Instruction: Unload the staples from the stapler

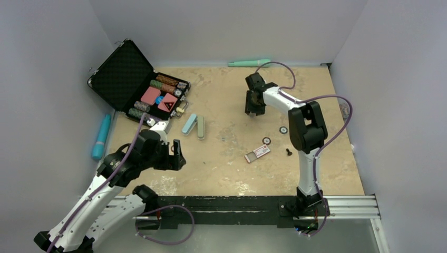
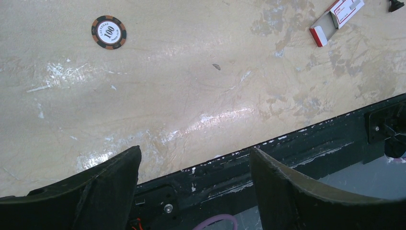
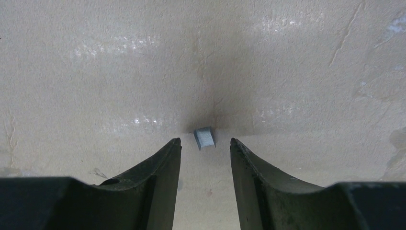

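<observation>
The stapler lies opened out on the table, a pale blue half and a pale green half side by side, left of centre in the top view. A small grey block of staples lies on the table just beyond my right gripper's fingertips. My right gripper is open, pointing down at the far middle of the table, and holds nothing. My left gripper is open and empty, raised near the front left, below the stapler. In the left wrist view its fingers straddle the table's front edge.
A red-and-white staple box lies half open at centre, also in the left wrist view. Poker chips and a small black piece lie nearby. An open chip case stands far left. The black rail runs along the front.
</observation>
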`<state>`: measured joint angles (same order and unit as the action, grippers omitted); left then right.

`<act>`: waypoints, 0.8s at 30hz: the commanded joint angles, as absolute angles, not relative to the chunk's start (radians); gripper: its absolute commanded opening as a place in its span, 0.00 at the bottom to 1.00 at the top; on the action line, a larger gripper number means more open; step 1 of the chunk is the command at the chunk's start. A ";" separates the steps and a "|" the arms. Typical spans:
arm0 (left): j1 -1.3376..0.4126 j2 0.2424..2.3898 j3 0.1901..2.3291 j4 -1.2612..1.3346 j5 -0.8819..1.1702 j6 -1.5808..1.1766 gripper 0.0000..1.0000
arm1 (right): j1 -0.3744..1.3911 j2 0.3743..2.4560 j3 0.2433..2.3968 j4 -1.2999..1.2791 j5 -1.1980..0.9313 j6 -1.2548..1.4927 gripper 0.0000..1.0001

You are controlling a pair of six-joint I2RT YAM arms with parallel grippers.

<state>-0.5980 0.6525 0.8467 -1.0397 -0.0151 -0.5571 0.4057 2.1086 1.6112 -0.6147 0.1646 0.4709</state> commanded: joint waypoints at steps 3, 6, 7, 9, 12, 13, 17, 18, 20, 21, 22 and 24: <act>-0.601 0.652 0.850 -1.026 -0.028 -0.555 0.86 | 0.407 2.116 1.604 -0.603 0.160 0.460 0.42; -0.601 0.653 0.850 -1.026 -0.026 -0.555 0.86 | 0.407 2.120 1.602 -0.607 0.160 0.459 0.40; -0.601 0.652 0.850 -1.026 -0.026 -0.555 0.86 | 0.407 2.119 1.600 -0.607 0.160 0.458 0.40; -0.601 0.651 0.850 -1.026 -0.026 -0.555 0.86 | 0.407 2.120 1.595 -0.606 0.158 0.457 0.40; -0.601 0.649 0.850 -1.026 -0.026 -0.555 0.86 | 0.407 2.123 1.595 -0.605 0.156 0.456 0.38; -0.601 0.649 0.850 -1.026 -0.026 -0.555 0.85 | 0.407 2.126 1.595 -0.606 0.155 0.456 0.38; -0.601 0.649 0.850 -1.026 -0.028 -0.556 0.85 | 0.407 2.131 1.597 -0.606 0.153 0.452 0.38; -0.601 0.648 0.850 -1.026 -0.028 -0.556 0.85 | 0.407 2.134 1.598 -0.607 0.154 0.450 0.38; -0.601 0.648 0.850 -1.026 -0.028 -0.557 0.85 | 0.407 2.137 1.602 -0.608 0.155 0.448 0.37; -0.601 0.650 0.850 -1.026 -0.028 -0.557 0.85 | 0.407 2.139 1.604 -0.610 0.155 0.448 0.37; -0.601 0.650 0.850 -1.026 -0.028 -0.557 0.85 | 0.407 2.140 1.604 -0.610 0.155 0.449 0.36; -0.600 0.650 0.850 -1.026 -0.028 -0.556 0.85 | 0.407 2.143 1.607 -0.610 0.152 0.449 0.35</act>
<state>-0.5980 0.6525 0.8467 -1.0397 -0.0151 -0.5571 0.4057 2.1242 1.5978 -0.6106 0.1616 0.4622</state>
